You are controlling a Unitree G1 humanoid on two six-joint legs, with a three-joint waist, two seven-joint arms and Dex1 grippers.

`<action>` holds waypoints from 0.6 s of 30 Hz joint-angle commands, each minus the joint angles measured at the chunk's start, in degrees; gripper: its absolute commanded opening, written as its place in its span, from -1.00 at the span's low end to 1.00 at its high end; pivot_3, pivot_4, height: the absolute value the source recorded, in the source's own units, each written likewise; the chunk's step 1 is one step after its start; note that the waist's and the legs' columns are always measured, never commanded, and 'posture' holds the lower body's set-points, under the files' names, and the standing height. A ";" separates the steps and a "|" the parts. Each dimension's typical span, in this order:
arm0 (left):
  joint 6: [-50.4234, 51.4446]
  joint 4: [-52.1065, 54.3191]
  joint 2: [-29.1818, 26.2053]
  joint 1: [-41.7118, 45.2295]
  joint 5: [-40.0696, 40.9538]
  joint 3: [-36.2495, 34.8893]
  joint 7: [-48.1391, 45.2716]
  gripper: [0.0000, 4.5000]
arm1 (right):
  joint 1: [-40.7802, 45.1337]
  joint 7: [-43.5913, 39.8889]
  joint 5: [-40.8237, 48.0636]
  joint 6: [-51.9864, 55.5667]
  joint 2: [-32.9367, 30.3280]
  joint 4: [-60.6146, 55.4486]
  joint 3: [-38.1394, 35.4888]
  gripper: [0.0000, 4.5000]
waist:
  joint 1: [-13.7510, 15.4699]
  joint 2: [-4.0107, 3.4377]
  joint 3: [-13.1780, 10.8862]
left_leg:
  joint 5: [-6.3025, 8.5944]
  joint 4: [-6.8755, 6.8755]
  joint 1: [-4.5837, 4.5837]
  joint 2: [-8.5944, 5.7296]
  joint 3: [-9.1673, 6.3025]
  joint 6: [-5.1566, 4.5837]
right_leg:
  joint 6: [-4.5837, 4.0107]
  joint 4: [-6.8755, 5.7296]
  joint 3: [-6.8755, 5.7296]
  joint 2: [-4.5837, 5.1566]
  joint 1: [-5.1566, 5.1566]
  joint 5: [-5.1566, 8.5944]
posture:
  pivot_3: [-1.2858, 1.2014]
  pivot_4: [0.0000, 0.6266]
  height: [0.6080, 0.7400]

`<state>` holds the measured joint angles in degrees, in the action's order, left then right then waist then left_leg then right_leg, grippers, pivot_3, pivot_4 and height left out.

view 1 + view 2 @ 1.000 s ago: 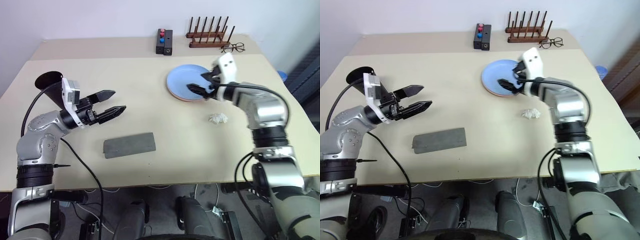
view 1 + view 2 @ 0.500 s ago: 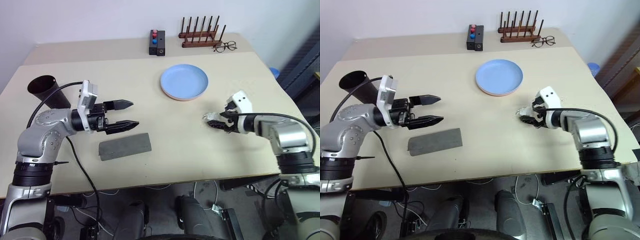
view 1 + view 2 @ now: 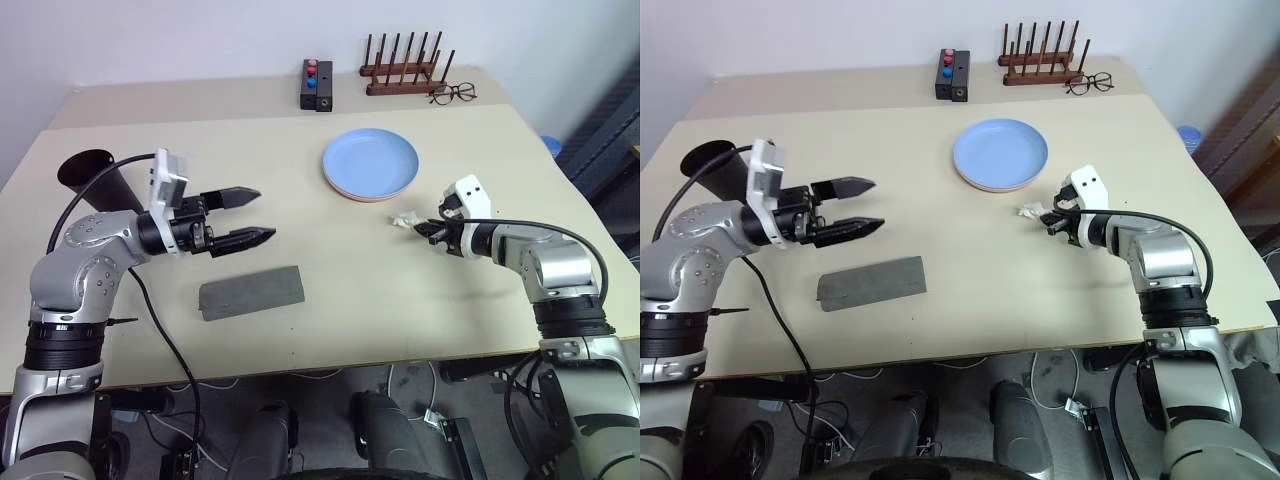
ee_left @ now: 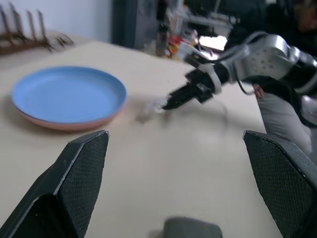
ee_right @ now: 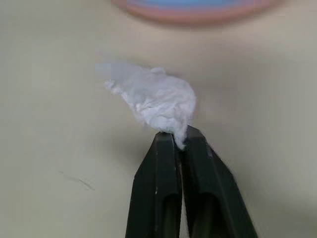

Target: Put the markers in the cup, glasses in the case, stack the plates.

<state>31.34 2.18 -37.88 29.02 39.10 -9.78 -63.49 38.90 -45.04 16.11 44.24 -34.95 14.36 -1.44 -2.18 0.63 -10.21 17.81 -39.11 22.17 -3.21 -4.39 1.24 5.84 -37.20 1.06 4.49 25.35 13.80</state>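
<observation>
A: Reading from the left edge of the table. The cup (image 3: 95, 178), tall and matte black, sits by the left edge, partly behind my left arm. My left pincer (image 3: 252, 214) hangs above the table with its fingers spread wide, nothing in it. Below it lies the case (image 3: 251, 292), flat and grey, toward the front edge and left of centre.

B: How would you take the case?

A: It looks like soft fabric, light, likely to sag. I'd judge the flap has to be lifted by its free edge while the body is pinned, so a two-arm job. I can't pick out the sunglasses or any marker.

B: Plates?

A: Stacked already, by the look: the blue plate (image 3: 369, 163) sits on a pink one whose rim peeks out underneath, right of centre toward the back. Rigid plastic, light, probably slick; the rim is the only place to pinch.

B: Right side?

A: My right pincer (image 5: 179, 145) is closed on a crumpled white paper wad (image 5: 158, 99), held by one edge low over the table near the plates. It is featherlight and soft, so it could slip out. Along the back edge stand a small button box (image 3: 317, 84), a wooden rack (image 3: 405, 72) and wire spectacles (image 3: 452, 94).
</observation>
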 commanded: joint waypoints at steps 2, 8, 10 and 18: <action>-0.96 -1.25 1.29 1.76 1.75 -3.82 3.18 1.00 | 3.70 -3.07 4.58 -0.93 0.59 -3.08 -3.18 -0.97 | 0.06 0.00 0.00 | 0.00 0.00 0.00 0.01 -0.02 -0.01 | 0.00 0.00 -0.02 0.00 -0.01 0.00 | 0.03 -0.52 1.00; -6.53 -6.89 2.83 2.89 -3.02 -4.52 7.09 1.00 | 18.01 6.20 -3.71 -18.43 8.05 16.54 -0.54 -0.97 | -0.36 0.00 0.00 | -0.14 0.01 -0.01 -0.01 -0.03 0.25 | 0.00 -0.07 -0.01 -0.03 0.04 -0.01 | 0.03 -0.52 1.00; -7.53 -7.28 3.23 2.67 -3.48 -4.49 7.72 1.00 | 22.03 8.98 -6.78 -24.27 10.17 25.49 0.71 -0.97 | -0.34 0.01 0.01 | -0.19 0.07 -0.01 0.00 -0.02 0.34 | 0.00 -0.02 -0.01 -0.03 0.05 -0.01 | 0.03 -0.52 1.00; -9.46 -5.54 3.11 -1.95 -2.64 -6.09 7.83 1.00 | 28.37 12.35 -12.94 -36.96 14.18 46.77 2.53 -0.46 | -0.30 0.00 0.00 | -0.18 0.05 0.18 -0.08 -0.07 0.32 | 0.00 0.09 -0.03 0.09 0.10 -0.01 | 0.03 -0.52 1.00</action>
<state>23.26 -5.46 -34.22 26.82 35.65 -13.64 -55.99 64.60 -32.91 3.98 10.00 -20.37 61.04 1.59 -2.47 0.63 -10.21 17.63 -39.06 22.35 -3.29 -4.46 1.57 5.85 -37.10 1.03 4.57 25.46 13.79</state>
